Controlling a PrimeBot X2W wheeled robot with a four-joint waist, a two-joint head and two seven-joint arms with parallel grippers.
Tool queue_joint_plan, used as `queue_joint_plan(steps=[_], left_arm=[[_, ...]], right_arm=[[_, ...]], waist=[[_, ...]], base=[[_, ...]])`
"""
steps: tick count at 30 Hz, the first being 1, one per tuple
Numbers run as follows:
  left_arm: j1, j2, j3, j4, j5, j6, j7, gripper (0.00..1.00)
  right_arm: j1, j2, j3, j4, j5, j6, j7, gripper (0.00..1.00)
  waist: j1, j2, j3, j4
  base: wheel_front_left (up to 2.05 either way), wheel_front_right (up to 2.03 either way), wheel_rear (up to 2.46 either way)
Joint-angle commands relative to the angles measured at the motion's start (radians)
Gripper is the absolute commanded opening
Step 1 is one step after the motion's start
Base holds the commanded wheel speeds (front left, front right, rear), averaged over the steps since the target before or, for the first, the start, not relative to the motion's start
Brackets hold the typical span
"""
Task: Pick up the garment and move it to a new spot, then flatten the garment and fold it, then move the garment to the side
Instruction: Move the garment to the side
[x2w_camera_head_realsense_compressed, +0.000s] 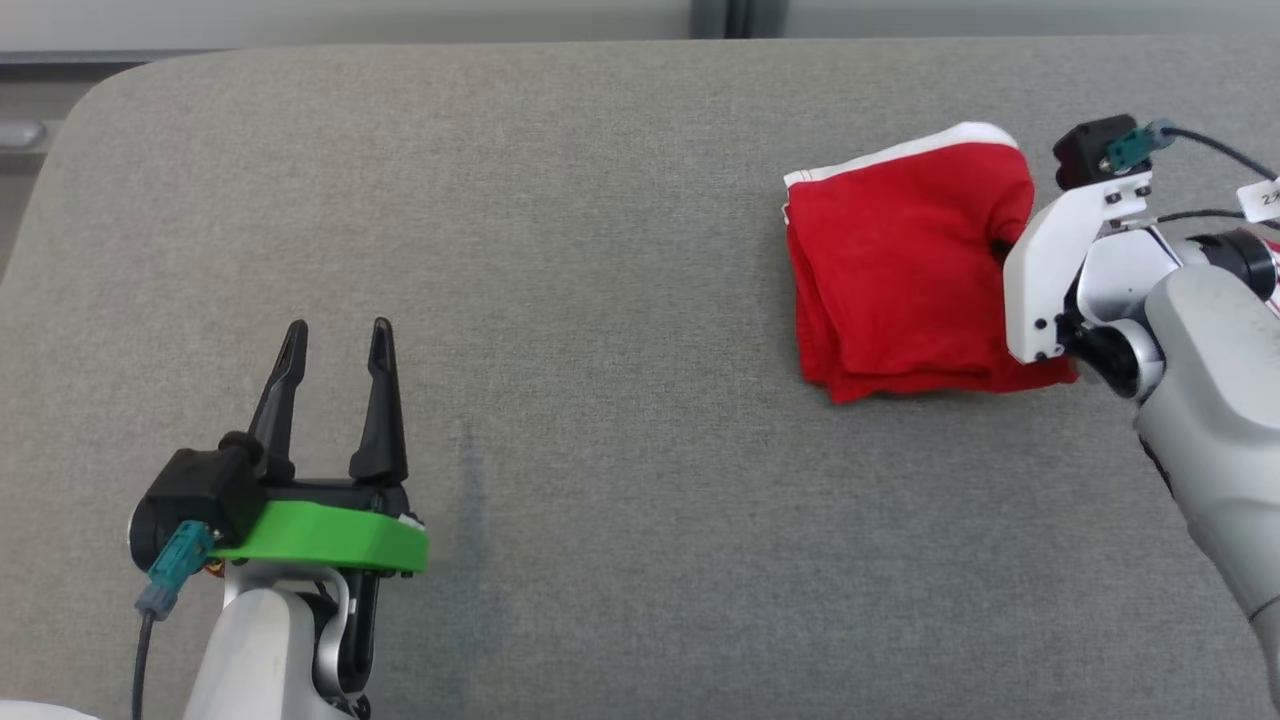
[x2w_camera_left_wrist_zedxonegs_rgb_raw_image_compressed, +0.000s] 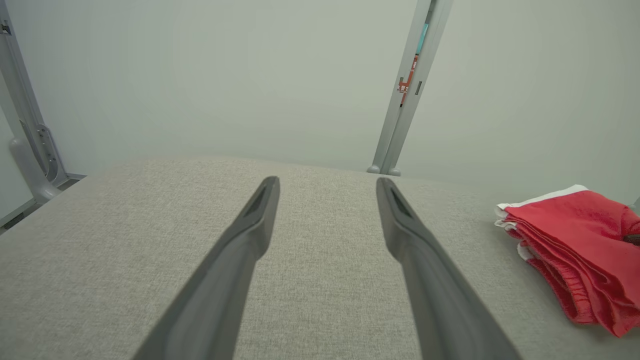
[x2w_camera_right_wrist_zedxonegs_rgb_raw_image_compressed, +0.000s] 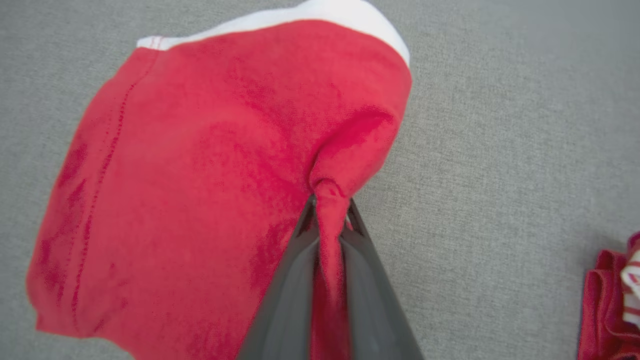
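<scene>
Hovering nearest the camera, well to the left of the red folded cloth garment (x2w_camera_head_realsense_compressed: 900, 270), the left gripper (x2w_camera_head_realsense_compressed: 340, 325) is holding its two long dark fingers spread wide with nothing between them, idling over the grey fabric-covered table (x2w_camera_head_realsense_compressed: 600, 480). Farther out, the garment is lying on that table in stacked layers, its white-trimmed edge facing away. The right gripper (x2w_camera_right_wrist_zedxonegs_rgb_raw_image_compressed: 331, 205) is pressing in at the garment's right edge, its fingers squeezed together on a small raised tuck of the red fabric. Just beyond the garment's right side, a second red and white cloth (x2w_camera_right_wrist_zedxonegs_rgb_raw_image_compressed: 610, 305) is peeking in. Judging by the neat layers, flattening and folding are looking finished, and the last step, carrying the garment aside, is only beginning, with the bundle resting on the table
</scene>
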Motion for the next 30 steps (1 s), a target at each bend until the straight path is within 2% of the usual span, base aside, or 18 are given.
queue_joint_plan(steps=[1, 7, 12, 16, 22, 30], left_arm=[[0.015, 0.004, 0.008, -0.003, 0.012, -0.002, -0.002, 1.00], [0.027, 0.007, 0.030, -0.018, 0.016, -0.002, -0.002, 1.00], [0.016, 0.014, 0.025, -0.026, 0.021, -0.002, -0.002, 1.00], [-0.004, 0.023, 0.013, -0.028, 0.024, -0.002, -0.002, 1.00], [-0.046, 0.037, -0.017, -0.034, 0.018, -0.002, -0.002, 1.00], [-0.094, 0.058, -0.050, -0.041, 0.009, -0.002, -0.002, 1.00]], right_arm=[[-0.014, -0.028, 0.017, -0.014, 0.010, -0.002, 0.005, 0.00], [-0.054, -0.144, 0.050, -0.086, 0.060, -0.002, 0.068, 0.00], [-0.023, -0.232, 0.024, -0.155, 0.100, -0.002, 0.132, 0.00], [0.004, -0.303, 0.021, -0.216, 0.068, -0.002, 0.140, 0.00], [0.023, -0.389, 0.013, -0.215, -0.024, -0.002, 0.062, 0.00], [-0.002, -0.428, -0.020, -0.109, -0.156, -0.002, -0.084, 0.00]], waist=[[-0.0001, 0.0000, -0.027, -0.051], [-0.0001, 0.0000, -0.021, -0.129], [-0.0001, 0.0000, 0.005, -0.191], [-0.0001, 0.0000, 0.035, -0.228], [-0.0001, 0.0000, 0.097, -0.246], [-0.0001, 0.0000, 0.185, -0.215]], base=[[0.00, 0.00, 0.00], [0.00, 0.00, 0.00], [0.00, 0.00, 0.00], [0.00, 0.00, 0.00], [0.00, 0.00, 0.00], [0.00, 0.00, 0.00]])
